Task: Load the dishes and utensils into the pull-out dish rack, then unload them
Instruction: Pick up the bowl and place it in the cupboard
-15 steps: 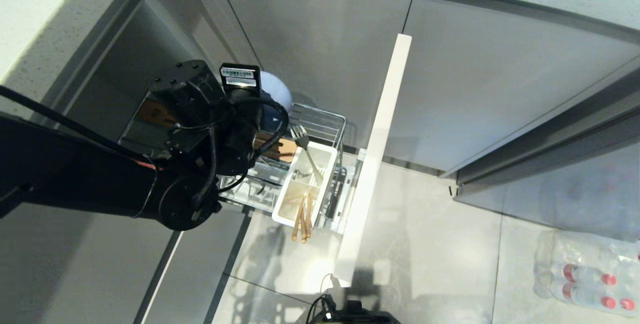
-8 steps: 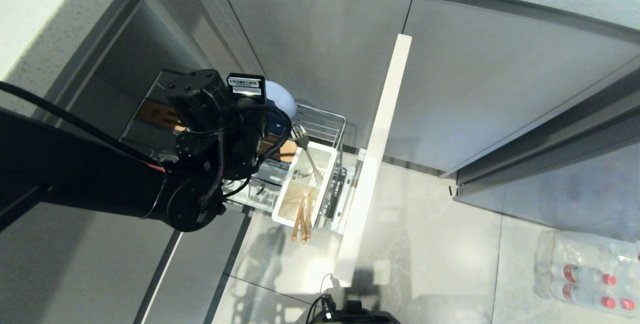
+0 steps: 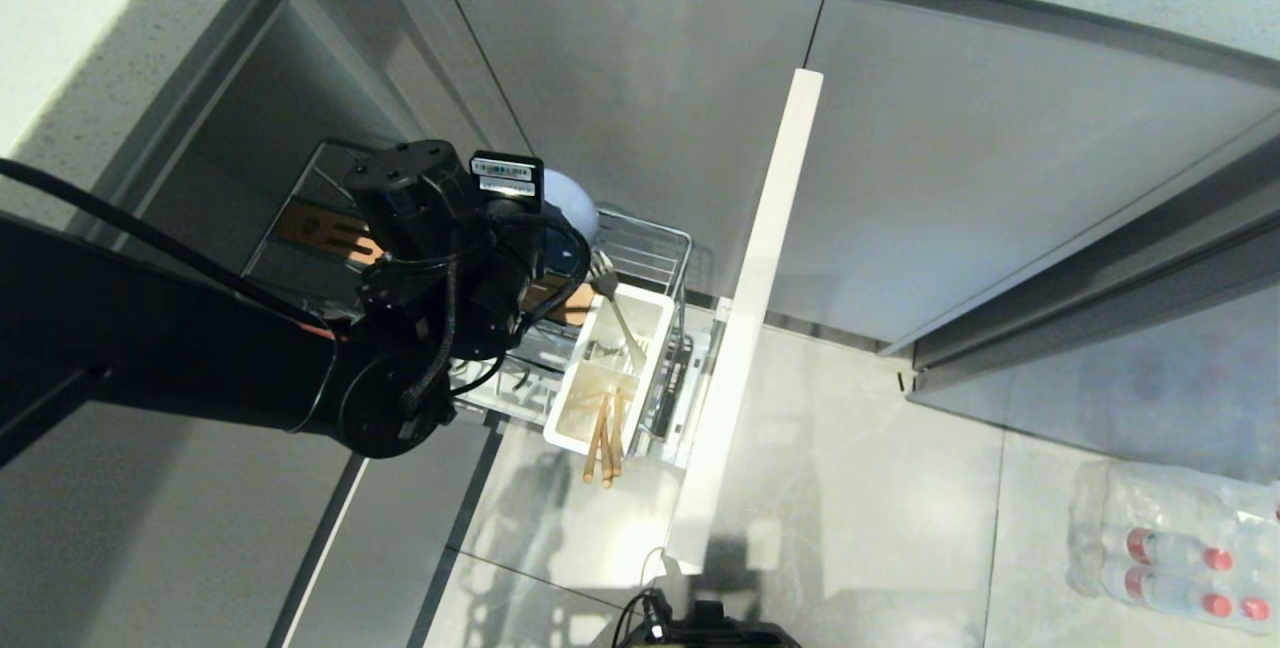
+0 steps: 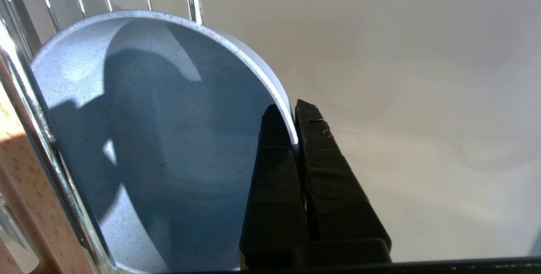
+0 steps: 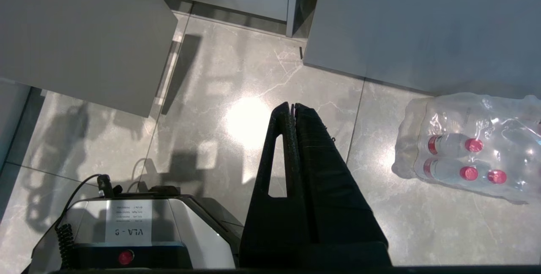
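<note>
Blue bowl, left claw shifted rightward.

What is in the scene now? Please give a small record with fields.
left gripper: shut on the bowl rim, at the rack
right gripper: shut, empty, parked over the floor
fork: in the cup
chopsticks: in the cup
bottles: wrapped, on the floor

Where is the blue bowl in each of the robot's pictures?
Head view: the blue bowl peeks out behind the left arm, at the rack's far end.
Left wrist view: the bowl fills the picture, the left gripper pinching its rim.
Right wrist view: not there.
Shared landmark: the chrome wire rack.
</note>
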